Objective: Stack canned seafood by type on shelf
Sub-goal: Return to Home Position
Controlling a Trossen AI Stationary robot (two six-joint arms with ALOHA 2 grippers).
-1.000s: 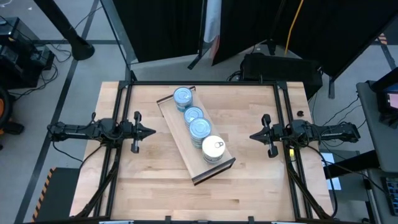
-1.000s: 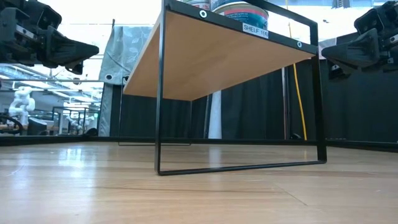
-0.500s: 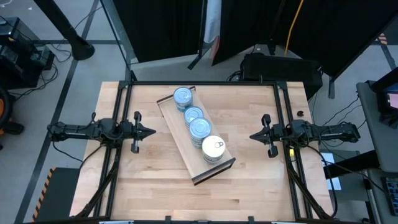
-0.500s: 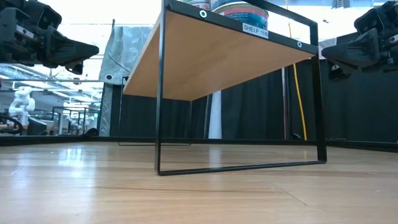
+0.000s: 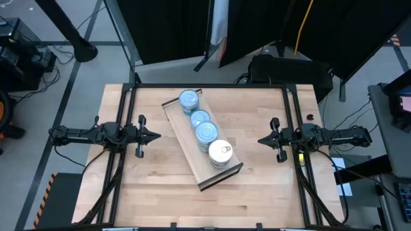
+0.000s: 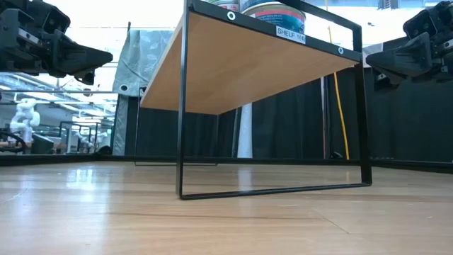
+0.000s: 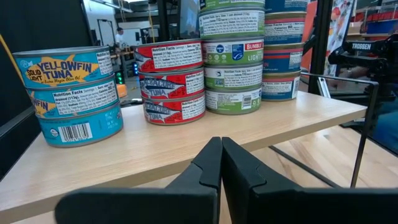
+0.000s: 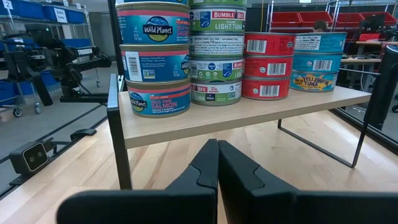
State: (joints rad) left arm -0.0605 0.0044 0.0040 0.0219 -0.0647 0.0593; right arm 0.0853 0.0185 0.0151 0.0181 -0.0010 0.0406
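The shelf (image 5: 187, 144) lies slantwise mid-worktop (image 5: 257, 199), carrying four stacks of tins: the silvery-topped stack (image 5: 221, 153) at its near end, the blue-topped stacks (image 5: 199, 119) behind. The left gripper (image 5: 156, 135) and right gripper (image 5: 260, 140) flank it, well apart, fingers (image 7: 208, 165) closed on nothing

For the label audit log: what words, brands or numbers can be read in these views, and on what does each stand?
"YELLOWFIN TUNA": light-blue round tins on the light-wood shelf.
"Wild Planet", "SALMON": blue-pink round tins.
"BUMBLE BEE LIGHT TUNA": green-white tins.
"TUNA": red tins.
"SHELF 1", rest unclear: white sticker on the shelf's black frame.
"TROSSEN": right arm.
Nutrition panels and barcodes: too small to read.
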